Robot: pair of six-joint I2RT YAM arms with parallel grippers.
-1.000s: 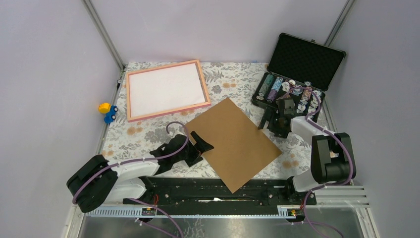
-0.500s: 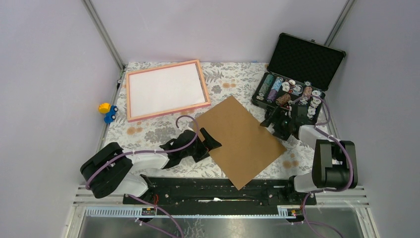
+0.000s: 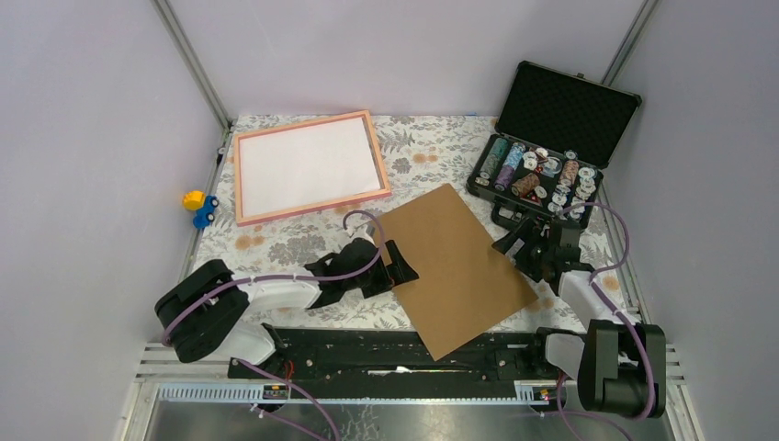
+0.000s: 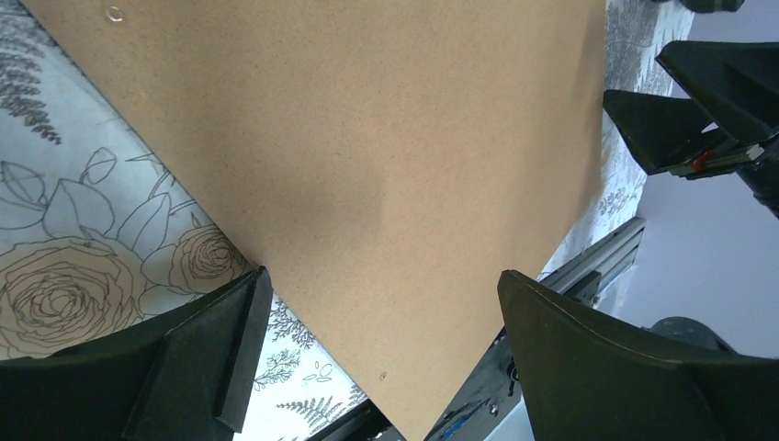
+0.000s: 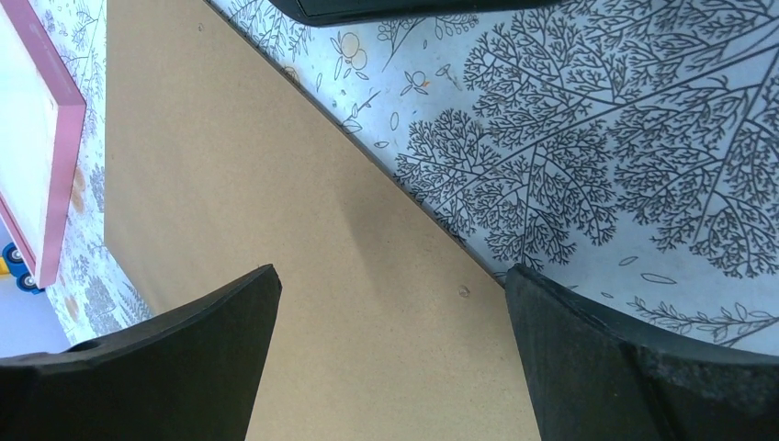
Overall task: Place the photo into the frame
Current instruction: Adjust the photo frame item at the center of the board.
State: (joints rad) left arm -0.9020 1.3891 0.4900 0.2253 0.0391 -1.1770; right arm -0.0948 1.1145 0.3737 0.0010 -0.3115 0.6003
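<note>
Jaws: both spread wide, pinching nothing; left gripper (image 3: 401,265) at the brown board's (image 3: 459,271) left edge, right gripper (image 3: 516,250) at its right edge | change: I've closed in and the board has swung slightly | frame (image 3: 241,179) up-left of board, unmoved | photo not visible, so I judge insertion not begun

Floral table (image 3: 432,152): frame (image 3: 313,207), brown board (image 3: 455,266), open case (image 3: 568,106); toy (image 3: 198,208) seemingly beside edge.
</note>
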